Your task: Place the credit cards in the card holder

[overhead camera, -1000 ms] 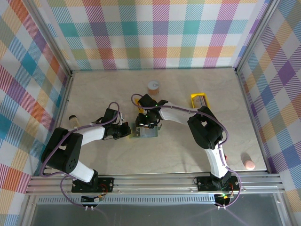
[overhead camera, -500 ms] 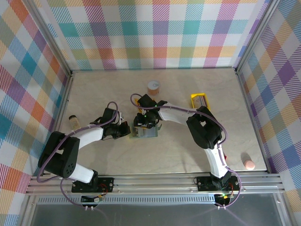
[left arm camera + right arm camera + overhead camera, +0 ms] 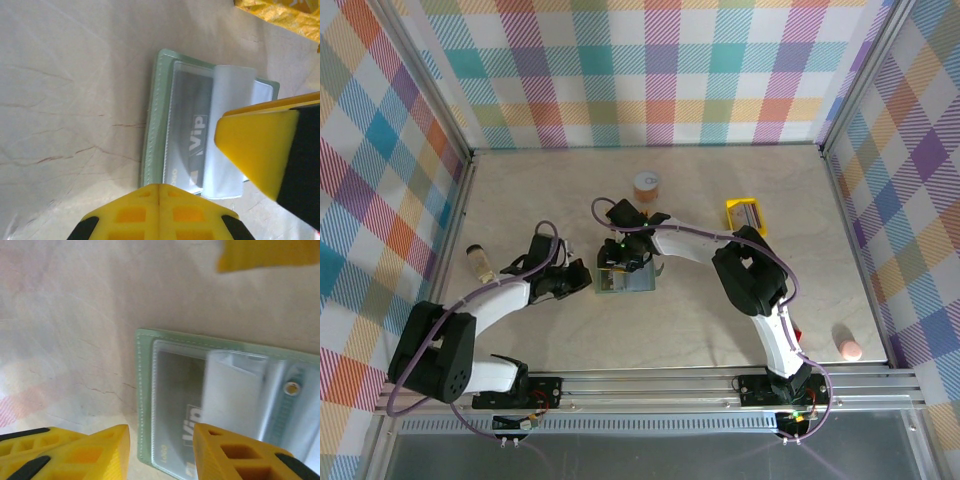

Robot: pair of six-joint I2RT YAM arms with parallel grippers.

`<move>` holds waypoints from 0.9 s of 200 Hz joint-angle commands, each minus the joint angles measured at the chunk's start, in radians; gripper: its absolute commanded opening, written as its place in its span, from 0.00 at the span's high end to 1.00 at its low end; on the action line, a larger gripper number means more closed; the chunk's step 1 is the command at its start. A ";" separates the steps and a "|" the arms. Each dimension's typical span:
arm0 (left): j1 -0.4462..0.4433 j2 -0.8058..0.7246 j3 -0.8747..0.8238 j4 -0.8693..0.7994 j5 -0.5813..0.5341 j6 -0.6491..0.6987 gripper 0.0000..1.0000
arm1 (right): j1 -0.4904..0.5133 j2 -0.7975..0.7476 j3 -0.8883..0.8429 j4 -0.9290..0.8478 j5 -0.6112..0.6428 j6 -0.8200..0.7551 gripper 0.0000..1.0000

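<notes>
We list: card holder (image 3: 152, 125), frame centre, open — VIP card (image 3: 192, 132) sleeved inside; left gripper (image 3: 159, 192) fingers together; right gripper (image 3: 161, 435) fingers apart.

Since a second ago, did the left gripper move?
Yes, a little. The left gripper rose beside the card holder, which stayed put.

We've got a small orange cup (image 3: 646, 183) toward the back, a yellow tray (image 3: 744, 215) off to its right, a pink blob (image 3: 847, 348) by the right wall, and a crinkly orange-yellow packet (image 3: 285, 10).
</notes>
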 commanded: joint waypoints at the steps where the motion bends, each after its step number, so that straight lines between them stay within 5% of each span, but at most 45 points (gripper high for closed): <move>1: 0.033 -0.051 -0.030 -0.033 -0.017 -0.040 0.99 | 0.013 0.018 0.050 -0.001 -0.021 0.007 0.62; 94: 0.060 -0.080 -0.045 0.009 0.051 -0.045 0.98 | 0.019 -0.112 0.139 -0.058 0.010 -0.044 0.60; 146: 0.059 -0.147 -0.044 0.065 0.140 -0.025 0.91 | -0.147 -0.444 -0.249 0.142 -0.030 -0.062 0.52; 180: 0.041 -0.160 -0.046 0.181 0.251 -0.055 0.66 | -0.417 -0.707 -0.583 0.293 -0.141 -0.048 0.45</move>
